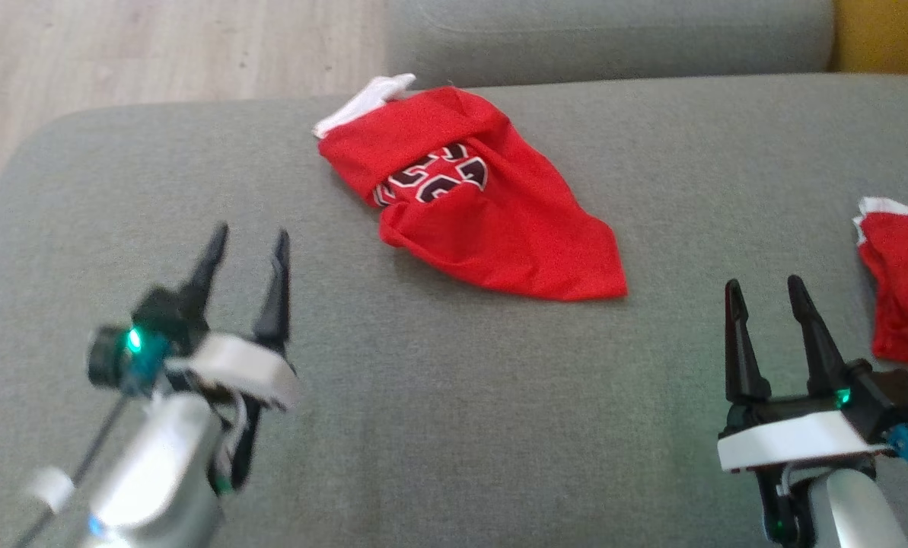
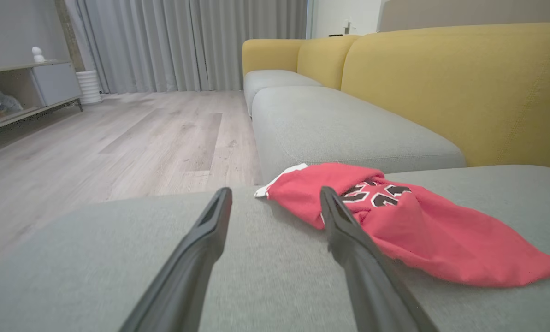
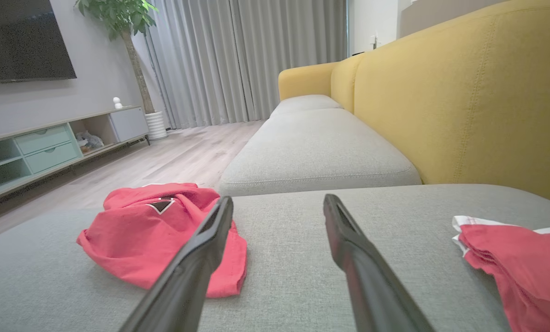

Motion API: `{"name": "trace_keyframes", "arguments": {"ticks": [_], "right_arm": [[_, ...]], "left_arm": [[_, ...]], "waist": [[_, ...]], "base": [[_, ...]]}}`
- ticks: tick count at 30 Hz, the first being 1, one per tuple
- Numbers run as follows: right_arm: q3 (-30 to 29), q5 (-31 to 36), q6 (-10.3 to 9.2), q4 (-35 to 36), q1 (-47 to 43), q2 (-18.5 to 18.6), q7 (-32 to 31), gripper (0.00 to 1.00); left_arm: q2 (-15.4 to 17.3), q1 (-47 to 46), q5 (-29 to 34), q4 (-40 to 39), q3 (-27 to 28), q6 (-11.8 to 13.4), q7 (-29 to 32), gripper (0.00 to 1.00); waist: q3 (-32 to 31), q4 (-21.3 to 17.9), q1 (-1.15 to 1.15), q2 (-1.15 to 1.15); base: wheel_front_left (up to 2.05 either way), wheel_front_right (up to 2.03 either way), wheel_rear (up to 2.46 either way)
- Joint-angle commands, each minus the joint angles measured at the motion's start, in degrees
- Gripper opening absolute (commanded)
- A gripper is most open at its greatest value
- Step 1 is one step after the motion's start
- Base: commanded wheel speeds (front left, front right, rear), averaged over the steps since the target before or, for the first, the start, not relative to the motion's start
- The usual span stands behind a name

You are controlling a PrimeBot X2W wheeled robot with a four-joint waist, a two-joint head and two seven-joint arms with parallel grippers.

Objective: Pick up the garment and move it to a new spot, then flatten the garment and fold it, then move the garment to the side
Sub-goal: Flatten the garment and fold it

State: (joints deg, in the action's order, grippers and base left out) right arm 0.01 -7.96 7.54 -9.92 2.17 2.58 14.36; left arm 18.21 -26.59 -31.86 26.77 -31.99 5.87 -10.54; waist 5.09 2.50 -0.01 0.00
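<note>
A crumpled red garment (image 1: 469, 198) with black-and-white lettering and a white trim lies on the grey sofa cushion (image 1: 423, 396), toward its far middle. It shows too in the left wrist view (image 2: 408, 221) and the right wrist view (image 3: 159, 235). My left gripper (image 1: 246, 243) hovers open above the cushion at the lower left, short of the garment. My right gripper (image 1: 764, 293) stands open at the lower right, with nothing between its fingers. Both grippers are apart from the garment.
A second red garment (image 1: 903, 281) with white trim lies at the cushion's right edge, also visible in the right wrist view (image 3: 519, 263). Yellow backrests (image 2: 464, 87) line the sofa's far side. Wooden floor (image 2: 118, 138) lies beyond the cushion's left edge.
</note>
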Motion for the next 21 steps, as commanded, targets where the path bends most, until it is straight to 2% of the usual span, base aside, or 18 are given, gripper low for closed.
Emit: {"name": "trace_keyframes", "arguments": {"ticks": [1, 3, 7, 15, 21], "right_arm": [[1.2, 0.4, -0.05, 1.7, 0.5, 0.3, 0.6, 1.00], [1.3, 0.6, -0.05, 1.5, 0.1, 0.3, 0.6, 1.00], [1.1, 0.8, -0.05, 1.6, -0.1, 0.3, 0.6, 1.00], [0.9, 2.6, -0.05, 2.3, 2.3, 0.3, -0.9, 1.00], [1.4, 3.9, -0.05, -4.9, 8.5, 0.3, -7.3, 1.00]], "left_arm": [[0.8, -0.5, -0.3, -2.9, 1.8, 0.9, -1.0, 1.00], [0.0, 3.9, -0.6, -5.6, 1.4, 2.5, -1.8, 1.00], [-0.7, 6.8, -1.0, -7.7, 1.2, 3.5, -2.2, 1.00], [-1.0, 7.2, -1.1, -11.3, 1.1, 4.8, -1.9, 1.00], [-2.1, 6.4, -1.0, -11.4, 0.0, 4.7, -1.6, 1.00]], "waist": [[-1.1, 1.3, 0.01, 0.00], [-1.4, 2.0, 0.01, 0.00], [-1.2, 2.7, 0.01, 0.00], [2.0, 4.8, 0.01, 0.00], [5.1, 6.3, 0.01, 0.00]], "base": [[0.00, 0.00, 0.00], [0.00, 0.00, 0.00], [0.00, 0.00, 0.00], [0.00, 0.00, 0.00], [0.00, 0.00, 0.00]]}}
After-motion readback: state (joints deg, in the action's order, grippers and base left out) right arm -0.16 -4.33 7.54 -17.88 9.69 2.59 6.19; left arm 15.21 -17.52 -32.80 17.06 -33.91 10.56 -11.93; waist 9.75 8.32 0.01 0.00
